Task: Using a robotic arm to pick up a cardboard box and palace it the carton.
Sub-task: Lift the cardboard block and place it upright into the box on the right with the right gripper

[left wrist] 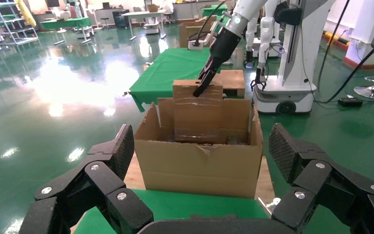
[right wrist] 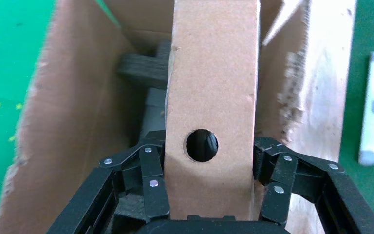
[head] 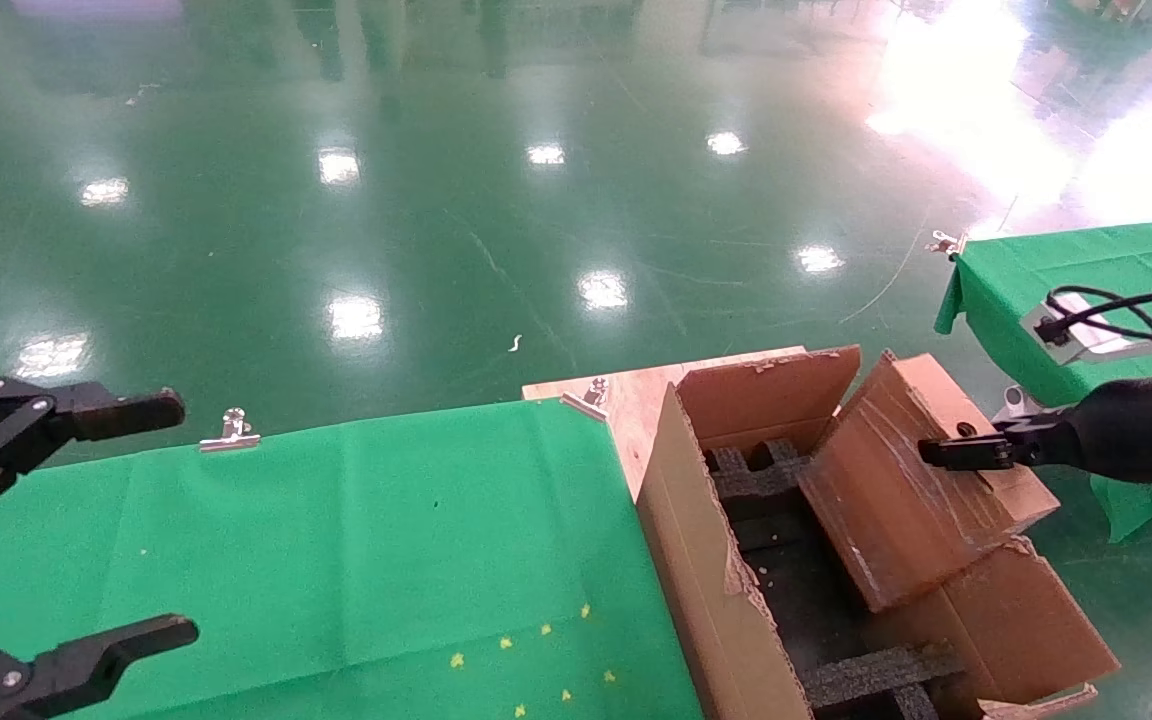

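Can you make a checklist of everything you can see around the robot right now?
Surface: green cloth-covered table, held by metal clips.
Job's things: small brown taped cardboard box tilted, partly inside the large brown corrugated carton; black foam inserts inside.
Clutter: small yellow specks on the cloth.
Grippers: right tool shut on the small box, either side of its round hole; left tool open over the green table, holding nothing.
Cables: black cable at the right arm.
Surroundings: shiny green floor; second green-covered table on the right.
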Motion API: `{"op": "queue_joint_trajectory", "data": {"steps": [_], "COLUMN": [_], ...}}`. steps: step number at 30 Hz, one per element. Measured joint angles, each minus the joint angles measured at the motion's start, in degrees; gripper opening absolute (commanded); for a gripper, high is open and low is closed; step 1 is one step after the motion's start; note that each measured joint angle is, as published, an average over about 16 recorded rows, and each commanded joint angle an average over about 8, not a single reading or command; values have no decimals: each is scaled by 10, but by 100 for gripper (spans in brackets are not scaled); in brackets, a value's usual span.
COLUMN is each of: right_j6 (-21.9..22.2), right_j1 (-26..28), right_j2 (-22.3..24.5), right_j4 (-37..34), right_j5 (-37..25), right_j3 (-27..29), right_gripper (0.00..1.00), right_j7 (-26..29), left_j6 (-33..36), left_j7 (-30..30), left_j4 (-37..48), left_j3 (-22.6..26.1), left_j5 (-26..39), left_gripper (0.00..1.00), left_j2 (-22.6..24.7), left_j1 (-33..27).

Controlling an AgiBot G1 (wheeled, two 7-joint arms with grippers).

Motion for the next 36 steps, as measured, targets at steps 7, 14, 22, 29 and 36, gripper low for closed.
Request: {"op": "queue_joint_trajectory", "data": {"steps": [7, 14, 22, 29, 36], "right_j6": [41, 73, 106, 135, 166], "right_j1": [-4, 4, 3, -13, -41], "right_j2": [6, 23, 37, 34, 16], "right_j4": [45, 115, 183, 211, 205], "right_j5": [-38, -92, -144, -168, -169], "right_j3": [-19, -39, -58, -73, -84], "right_gripper": [0, 0, 0, 0, 0], "right_j7": [79, 165, 243, 285, 303], "left_j6": [0, 0, 0, 0, 0], "left_j7": [0, 0, 0, 0, 0], "left_j4": [0, 0, 0, 0, 0], "left_j3": [0, 0, 0, 1, 1], "left_j5": [0, 0, 0, 0, 0], "left_gripper": [100, 100, 100, 100, 100], "left_j2": [0, 0, 0, 0, 0], "left_j1": [0, 0, 0, 0, 0]}}
